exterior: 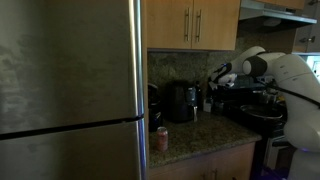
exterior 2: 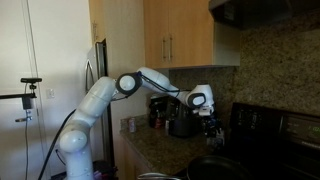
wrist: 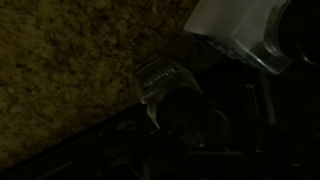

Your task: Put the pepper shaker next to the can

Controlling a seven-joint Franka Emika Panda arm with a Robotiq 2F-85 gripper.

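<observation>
The pincer (exterior: 212, 88) hangs low over the back of the desk (exterior: 205, 135). A slim dark shape directly beneath it is most likely the pepper shaker (exterior: 208, 102). The light is dim, even in the wrist view, but the pincer is spread wide and not yet pinching it. Coming in from above probably suits such a narrow, upright thing, which would tip easily under a side push.

The can (exterior: 162, 138) stands well apart from the pincer, beyond the black appliance (exterior: 182, 102) and close to the desk's front edge beside the fridge (exterior: 70, 90). The appliance sits between the pincer and the can, so a carry would need to lift over it or pass in front of it. There is bare desk around the can, though the edge is near. The stove (exterior: 255, 112) crowds the pincer's other side.
</observation>
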